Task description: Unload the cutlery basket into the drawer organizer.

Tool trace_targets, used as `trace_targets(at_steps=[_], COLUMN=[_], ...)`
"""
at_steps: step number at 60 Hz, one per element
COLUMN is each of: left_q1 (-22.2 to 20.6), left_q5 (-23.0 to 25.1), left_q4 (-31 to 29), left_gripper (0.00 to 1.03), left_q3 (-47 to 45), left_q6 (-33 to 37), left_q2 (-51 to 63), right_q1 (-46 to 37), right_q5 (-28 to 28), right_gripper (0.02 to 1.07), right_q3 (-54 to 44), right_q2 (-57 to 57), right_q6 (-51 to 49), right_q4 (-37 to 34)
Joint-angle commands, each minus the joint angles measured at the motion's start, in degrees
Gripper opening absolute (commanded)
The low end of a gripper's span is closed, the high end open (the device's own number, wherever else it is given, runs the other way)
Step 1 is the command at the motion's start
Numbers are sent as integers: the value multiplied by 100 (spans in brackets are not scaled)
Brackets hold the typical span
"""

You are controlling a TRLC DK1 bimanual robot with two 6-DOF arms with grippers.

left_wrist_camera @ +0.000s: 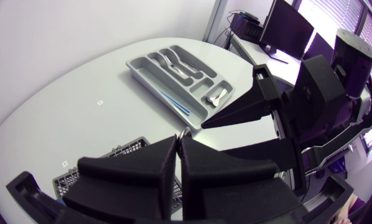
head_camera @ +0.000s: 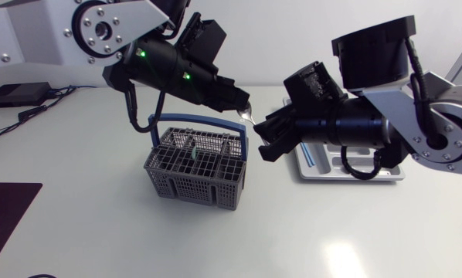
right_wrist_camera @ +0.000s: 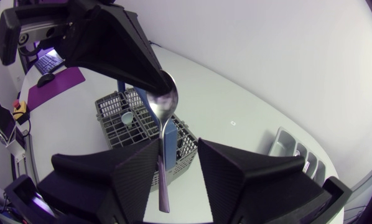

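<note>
A grey cutlery basket (head_camera: pixel 194 166) with a blue handle stands mid-table. Just above its right rim my left gripper (head_camera: pixel 242 106) is shut on the bowl of a silver spoon (right_wrist_camera: pixel 163 102), whose handle hangs down. My right gripper (head_camera: pixel 263 139) faces it from the right. In the right wrist view the spoon's handle sits between the right gripper's (right_wrist_camera: pixel 178 149) open fingers, close to one and apart from the other. The grey drawer organizer (left_wrist_camera: pixel 131 64) lies behind the right gripper, and in the head view the right arm hides much of the organizer (head_camera: pixel 324 171).
The organizer holds silver cutlery (left_wrist_camera: pixel 173 59) in its long slots and thin blue sticks (left_wrist_camera: pixel 180 104) in the side slot. A pale blue item (right_wrist_camera: pixel 127 118) stands in the basket. A dark purple mat (head_camera: pixel 7 208) lies at the table's left edge.
</note>
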Motion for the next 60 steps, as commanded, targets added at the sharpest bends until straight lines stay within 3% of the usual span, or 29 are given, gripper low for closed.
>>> trace_targets(at_steps=[1,24,39,49,60], left_q1=[-53,-88,-88,-97,-70], left_q5=[61,61,52,52,52], left_q4=[-37,-37,-37,-37,-28], left_gripper=[3,3,3,3,7], left_q3=[203,177,159,151,177], left_q6=[-167,-176,-176,-167,-176], left_q2=[102,67,58,58,23], right_q1=[36,63,72,98,142], right_q5=[95,165,174,165,130], right_gripper=[53,52,36,15,12], right_q3=[169,161,134,169,125], right_q2=[120,199,172,181,163], right_q6=[146,146,137,119,110], right_q4=[95,103,86,42,16])
